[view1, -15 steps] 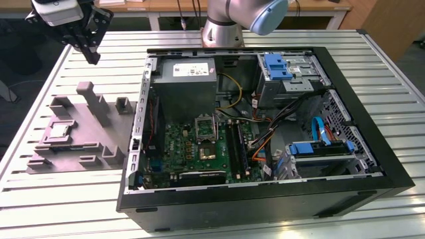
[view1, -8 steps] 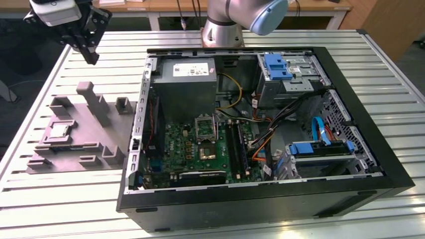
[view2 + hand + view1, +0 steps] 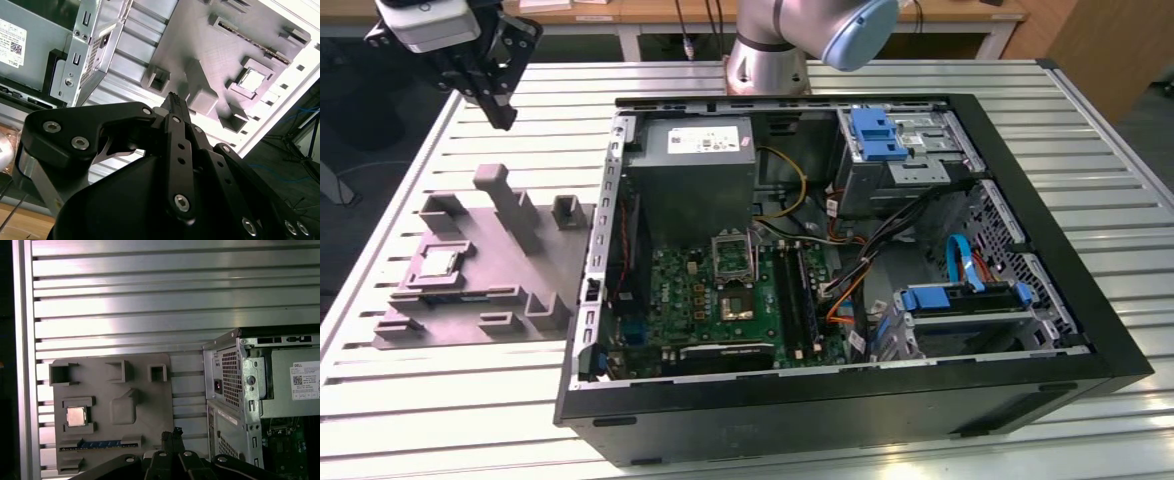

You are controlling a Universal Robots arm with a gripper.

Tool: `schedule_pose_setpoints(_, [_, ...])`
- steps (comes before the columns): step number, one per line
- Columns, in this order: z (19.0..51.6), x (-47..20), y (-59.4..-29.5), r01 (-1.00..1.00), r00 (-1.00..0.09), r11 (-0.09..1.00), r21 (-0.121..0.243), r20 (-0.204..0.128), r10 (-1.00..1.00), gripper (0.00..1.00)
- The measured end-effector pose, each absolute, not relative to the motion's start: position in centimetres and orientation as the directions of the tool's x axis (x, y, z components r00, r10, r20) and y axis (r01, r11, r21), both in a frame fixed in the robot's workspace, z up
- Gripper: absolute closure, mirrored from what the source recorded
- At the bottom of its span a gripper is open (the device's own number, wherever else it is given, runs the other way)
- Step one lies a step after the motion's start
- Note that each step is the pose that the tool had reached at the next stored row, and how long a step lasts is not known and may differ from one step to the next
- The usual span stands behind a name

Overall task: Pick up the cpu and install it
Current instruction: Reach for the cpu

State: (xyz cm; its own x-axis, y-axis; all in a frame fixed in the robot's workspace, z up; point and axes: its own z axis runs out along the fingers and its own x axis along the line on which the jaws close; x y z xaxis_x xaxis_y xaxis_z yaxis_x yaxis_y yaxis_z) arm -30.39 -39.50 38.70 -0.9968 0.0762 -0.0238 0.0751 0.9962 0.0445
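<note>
The cpu (image 3: pixel 438 262) is a small silvery square lying flat in a recess of the grey moulded tray (image 3: pixel 491 262), to the left of the open computer case in the exterior view. Both wrist views show it too, the cpu (image 3: pixel 76 416) in the tray (image 3: pixel 102 390) and the cpu (image 3: pixel 250 80) in the tray (image 3: pixel 210 45). My gripper (image 3: pixel 500 113) hangs high above the table beyond the tray's far end, well apart from the chip. Its fingers (image 3: pixel 174 436) are shut with nothing between them. The metal-framed socket (image 3: pixel 735 303) sits on the green motherboard inside the case.
The open black computer case (image 3: pixel 1067 230) fills the middle and right of the slatted metal table (image 3: pixel 480 400), with cables, blue drive brackets and a power supply (image 3: pixel 700 150) inside. Raised blocks (image 3: pixel 500 185) stand up from the tray. The arm's base (image 3: pixel 774 60) stands behind the case.
</note>
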Motion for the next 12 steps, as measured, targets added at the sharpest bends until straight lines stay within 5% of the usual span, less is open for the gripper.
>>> schedule_pose_setpoints(12, [38.5, -32.1, -39.5, 0.075, -0.997, 0.996, 0.044, -0.024, 0.076, 0.89])
